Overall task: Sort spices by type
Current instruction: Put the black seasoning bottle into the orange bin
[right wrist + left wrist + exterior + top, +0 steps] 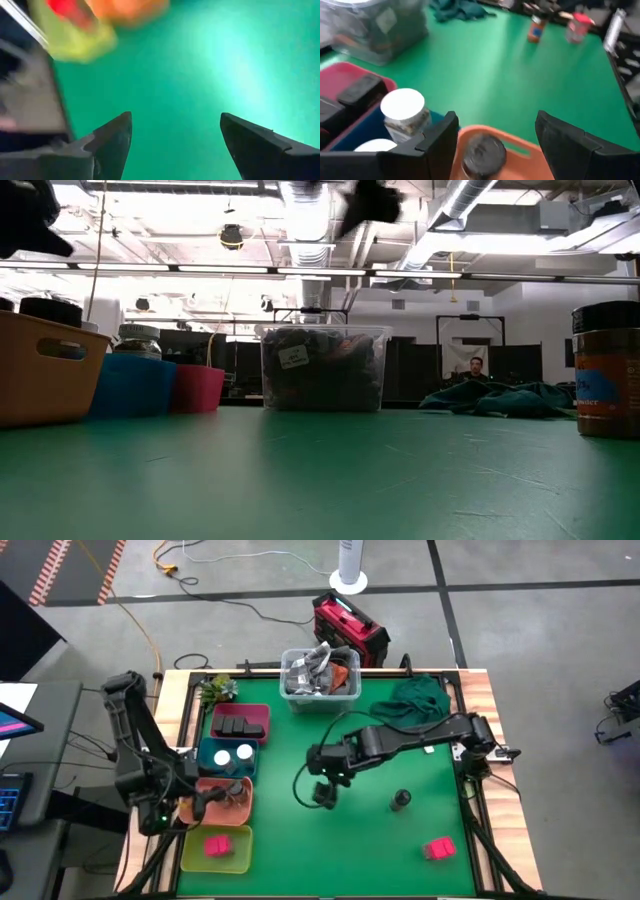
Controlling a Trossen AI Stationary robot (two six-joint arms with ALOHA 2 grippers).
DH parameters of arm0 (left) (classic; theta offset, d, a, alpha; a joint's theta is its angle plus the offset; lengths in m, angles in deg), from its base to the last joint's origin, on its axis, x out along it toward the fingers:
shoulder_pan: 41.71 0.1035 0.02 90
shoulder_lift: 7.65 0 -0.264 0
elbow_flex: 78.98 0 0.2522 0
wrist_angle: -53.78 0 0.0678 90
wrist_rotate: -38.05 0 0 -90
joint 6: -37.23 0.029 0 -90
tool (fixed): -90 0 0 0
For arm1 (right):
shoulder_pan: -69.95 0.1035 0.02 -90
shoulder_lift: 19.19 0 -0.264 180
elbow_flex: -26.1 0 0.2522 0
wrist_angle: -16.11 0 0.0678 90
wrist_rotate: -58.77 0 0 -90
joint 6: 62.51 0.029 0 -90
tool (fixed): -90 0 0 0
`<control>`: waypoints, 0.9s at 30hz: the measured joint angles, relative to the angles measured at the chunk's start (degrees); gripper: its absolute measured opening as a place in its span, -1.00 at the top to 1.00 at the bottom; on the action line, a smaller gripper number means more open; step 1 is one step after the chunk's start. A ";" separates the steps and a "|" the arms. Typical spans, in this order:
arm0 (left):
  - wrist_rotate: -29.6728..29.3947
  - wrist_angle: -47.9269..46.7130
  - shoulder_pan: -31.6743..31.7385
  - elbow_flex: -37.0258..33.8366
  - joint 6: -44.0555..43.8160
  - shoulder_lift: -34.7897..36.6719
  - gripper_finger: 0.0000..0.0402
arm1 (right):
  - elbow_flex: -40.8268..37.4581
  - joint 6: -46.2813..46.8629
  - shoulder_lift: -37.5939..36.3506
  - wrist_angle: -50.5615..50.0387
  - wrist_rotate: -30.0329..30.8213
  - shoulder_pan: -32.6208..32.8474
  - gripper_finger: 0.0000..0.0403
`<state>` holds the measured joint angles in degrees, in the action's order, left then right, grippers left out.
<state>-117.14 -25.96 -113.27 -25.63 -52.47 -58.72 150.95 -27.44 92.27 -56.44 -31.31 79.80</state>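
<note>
Left gripper (495,145) open, empty, over orange tray (238,808) – two dark-lidded jars sit in it. Right gripper (322,790) open mid-table, holding nothing. Loose: dark jar (401,800), pink box (438,849) (both right side). Guess next – right grabs jar.

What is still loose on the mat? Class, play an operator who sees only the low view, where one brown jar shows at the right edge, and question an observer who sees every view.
Operator: Is that jar the only loose spice?
Observer: No. From above, a pink-red box also lies on the green mat, nearer the front than the dark-lidded jar.
Operator: What does the orange tray hold?
Observer: Two dark-lidded jars; the left gripper is open above them.
Operator: And the right gripper?
Observer: The right gripper hangs open and empty over mid-mat.
</note>
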 joint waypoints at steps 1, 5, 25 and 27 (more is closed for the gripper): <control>-0.76 0.06 0.87 0.00 -0.05 0.12 -0.26 | 0.04 0.19 0.03 -4.28 0.02 0.23 -0.62; -3.29 0.25 3.49 0.52 0.01 0.78 -0.26 | 0.08 4.03 0.13 -18.84 0.11 0.67 -0.62; -4.82 2.81 15.49 18.86 29.21 1.65 -0.26 | -14.25 14.01 -6.60 -30.64 -3.83 4.75 -0.62; -4.65 4.93 15.91 18.91 32.23 1.63 -0.26 | -16.39 16.07 -9.58 -29.97 -4.28 4.91 -0.62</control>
<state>-121.80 -21.02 -97.35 -6.72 -20.25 -57.09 134.57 -11.37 82.69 -86.42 -35.59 84.71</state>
